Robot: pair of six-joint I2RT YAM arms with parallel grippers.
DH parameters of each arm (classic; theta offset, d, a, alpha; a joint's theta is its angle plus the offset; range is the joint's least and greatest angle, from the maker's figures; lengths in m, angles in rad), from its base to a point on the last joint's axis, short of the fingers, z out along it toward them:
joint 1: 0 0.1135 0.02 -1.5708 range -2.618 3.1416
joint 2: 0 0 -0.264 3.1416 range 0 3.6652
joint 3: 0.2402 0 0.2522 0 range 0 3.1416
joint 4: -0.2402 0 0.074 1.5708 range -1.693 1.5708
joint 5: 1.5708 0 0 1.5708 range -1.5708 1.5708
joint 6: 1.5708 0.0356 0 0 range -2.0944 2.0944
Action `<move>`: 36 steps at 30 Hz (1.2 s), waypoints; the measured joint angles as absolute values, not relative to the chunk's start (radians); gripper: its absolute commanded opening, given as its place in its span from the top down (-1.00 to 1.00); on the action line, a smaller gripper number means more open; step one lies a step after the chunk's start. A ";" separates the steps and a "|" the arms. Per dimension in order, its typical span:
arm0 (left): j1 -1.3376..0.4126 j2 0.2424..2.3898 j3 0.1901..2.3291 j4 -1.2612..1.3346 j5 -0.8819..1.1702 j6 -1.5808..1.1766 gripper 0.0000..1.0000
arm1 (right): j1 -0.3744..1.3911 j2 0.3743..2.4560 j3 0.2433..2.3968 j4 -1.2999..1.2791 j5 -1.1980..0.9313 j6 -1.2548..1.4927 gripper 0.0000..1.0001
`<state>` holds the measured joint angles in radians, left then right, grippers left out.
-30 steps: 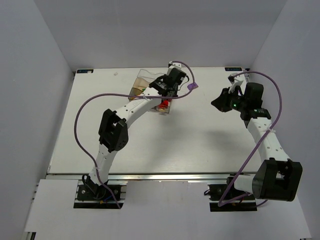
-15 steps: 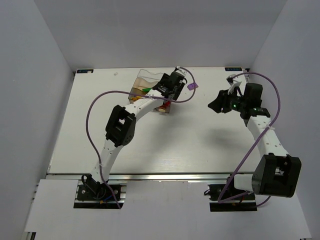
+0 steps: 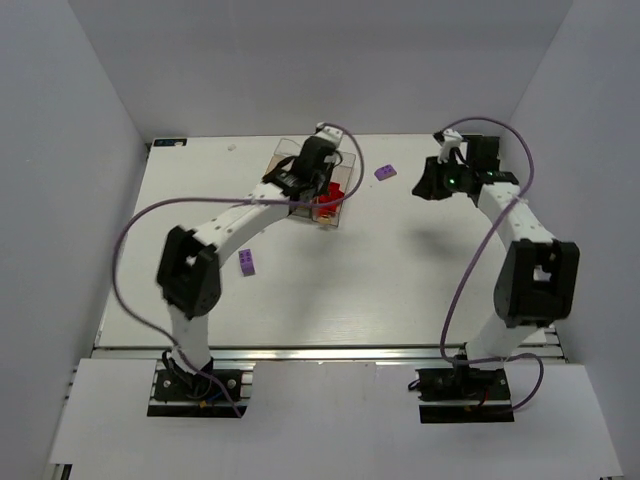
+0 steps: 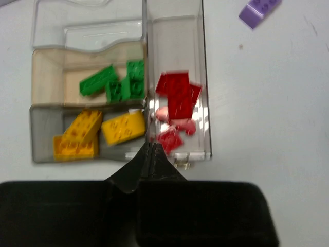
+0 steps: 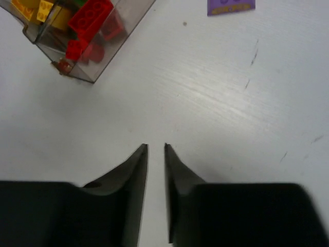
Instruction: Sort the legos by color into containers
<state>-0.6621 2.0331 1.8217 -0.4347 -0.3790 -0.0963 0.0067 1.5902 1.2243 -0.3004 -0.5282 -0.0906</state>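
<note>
The clear four-part box point(image 4: 87, 36) holds green legos point(image 4: 115, 82), yellow legos point(image 4: 97, 131) and red legos point(image 4: 177, 100), each colour in its own section; its fourth section has nothing in it. The red ones look blurred. My left gripper point(image 4: 151, 146) hangs shut and empty over the box's near wall point(image 3: 283, 152). One purple lego point(image 3: 385, 172) lies right of the box, another point(image 3: 246, 262) lies under the left arm. My right gripper point(image 5: 156, 147) stands slightly open and empty over bare table, with the purple lego point(image 5: 231, 6) ahead and the box point(image 5: 110, 49) to its left.
The left arm point(image 3: 190, 275) arcs from its base up to the box. The right arm point(image 3: 535, 280) stands along the table's right side, and purple cables loop over both arms. Grey walls enclose the table on three sides.
The left gripper shut, shifting left over the box; its elbow swung left, uncovering a purple lego. The right gripper moved back toward the far edge and opened a little.
</note>
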 measured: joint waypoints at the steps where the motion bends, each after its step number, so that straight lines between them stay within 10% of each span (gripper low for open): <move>1: -0.660 1.953 1.734 -0.431 -0.361 -0.116 0.72 | 0.019 1.649 1.297 -0.325 -0.522 -0.113 0.26; 2: -0.657 1.867 1.643 -0.420 -0.348 -0.133 0.29 | 0.031 1.705 1.365 -0.338 -0.525 -0.146 -0.02; 5: -0.633 1.624 1.412 -0.407 -0.326 -0.161 -0.16 | 0.064 1.863 1.562 -0.373 -0.550 -0.271 -0.78; 12: -0.599 1.214 1.077 -0.356 -0.361 -0.192 -0.37 | 0.102 2.162 1.972 -0.525 -0.630 -0.777 -0.77; 20: -0.600 1.094 0.928 -0.327 -0.465 -0.176 -0.41 | 0.142 2.220 1.987 -0.487 -0.550 -1.135 -0.64; 24: -0.600 1.100 0.922 -0.324 -0.484 -0.172 -0.41 | 0.159 2.370 2.184 -0.358 -0.407 -0.913 0.97; 36: -0.600 1.129 0.922 -0.320 -0.507 -0.154 -0.41 | 0.206 2.463 2.201 -0.316 -0.195 -0.407 0.59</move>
